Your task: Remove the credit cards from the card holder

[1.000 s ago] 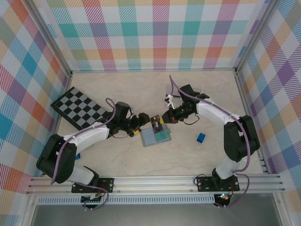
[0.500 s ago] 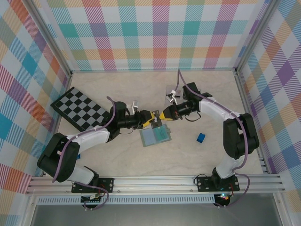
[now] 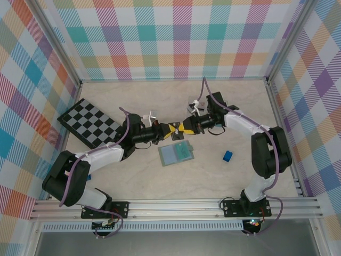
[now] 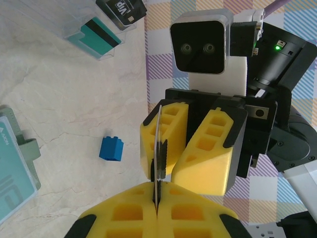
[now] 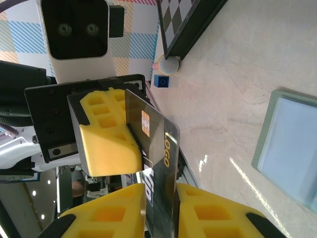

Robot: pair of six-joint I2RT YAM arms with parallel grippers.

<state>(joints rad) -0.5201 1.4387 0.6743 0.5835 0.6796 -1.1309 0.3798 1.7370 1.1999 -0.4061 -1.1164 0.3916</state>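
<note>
Midair, the left end effector [image 4: 157,194] pinched a dark credit card [image 5: 157,148]; the right end effector [image 5: 161,194] stood narrowly parted around it.

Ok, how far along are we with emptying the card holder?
Done: a striped teal card and a dark VIP card lie in the clear tray. In hand: a dark card is held in mid-air, with the left hand clamped on it and the right hand slightly parted around it. Left: the card holder lies open, seemingly with a pale teal card inside.
</note>
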